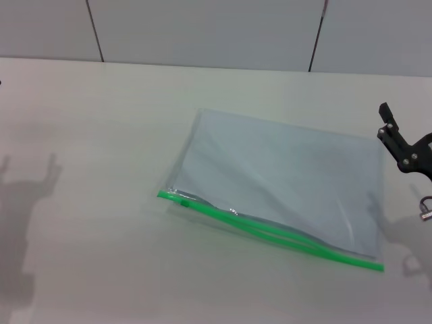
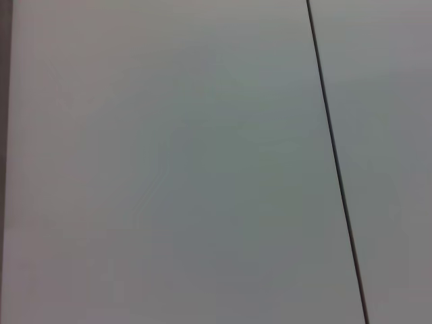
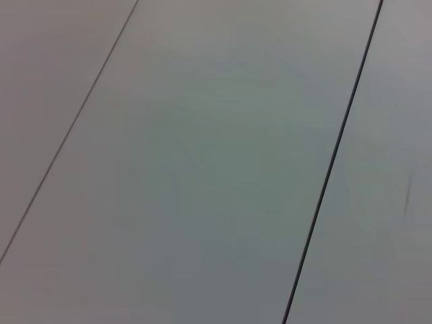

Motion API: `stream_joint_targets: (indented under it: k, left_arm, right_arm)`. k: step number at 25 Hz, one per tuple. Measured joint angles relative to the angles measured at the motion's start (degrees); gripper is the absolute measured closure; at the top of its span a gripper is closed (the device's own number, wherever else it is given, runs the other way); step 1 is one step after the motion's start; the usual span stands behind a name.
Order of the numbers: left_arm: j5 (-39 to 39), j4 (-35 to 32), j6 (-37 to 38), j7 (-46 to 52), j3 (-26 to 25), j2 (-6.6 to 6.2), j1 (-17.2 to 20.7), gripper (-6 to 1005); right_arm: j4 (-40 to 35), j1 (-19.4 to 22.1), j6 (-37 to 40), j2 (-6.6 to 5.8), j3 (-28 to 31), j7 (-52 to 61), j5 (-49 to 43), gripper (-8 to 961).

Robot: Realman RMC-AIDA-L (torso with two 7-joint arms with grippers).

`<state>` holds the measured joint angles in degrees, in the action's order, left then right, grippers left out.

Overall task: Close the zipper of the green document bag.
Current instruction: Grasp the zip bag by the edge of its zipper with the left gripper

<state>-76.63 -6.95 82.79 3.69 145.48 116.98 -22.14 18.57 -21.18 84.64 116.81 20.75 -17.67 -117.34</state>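
The green document bag (image 1: 283, 179) lies flat on the white table (image 1: 88, 135), a translucent pale blue-grey pouch set at a slant. Its zipper (image 1: 270, 233) is the bright green strip along the near long edge. The small green slider tab (image 1: 183, 200) sits close to the strip's left end. To the right of the tab the strip splits into two strands, so that stretch is parted. My right gripper (image 1: 399, 140) hangs at the picture's right edge, beside the bag's far right corner and apart from it. My left gripper is out of view. Both wrist views show only grey wall panels.
Grey wall panels (image 1: 202, 30) with dark seams stand behind the table's far edge. Arm shadows fall on the table at the left (image 1: 27, 196) and near the bag's right end (image 1: 405, 236).
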Motion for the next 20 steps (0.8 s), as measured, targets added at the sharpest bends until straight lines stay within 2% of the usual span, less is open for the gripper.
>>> stream_joint_targets:
  k: [20]
  left_arm:
    - [0.0,0.1,-0.6,-2.5,0.0,-0.02,0.0,127]
  right_arm:
    - [-0.3,0.0,0.0,0.09,-0.1,0.0,0.0,141]
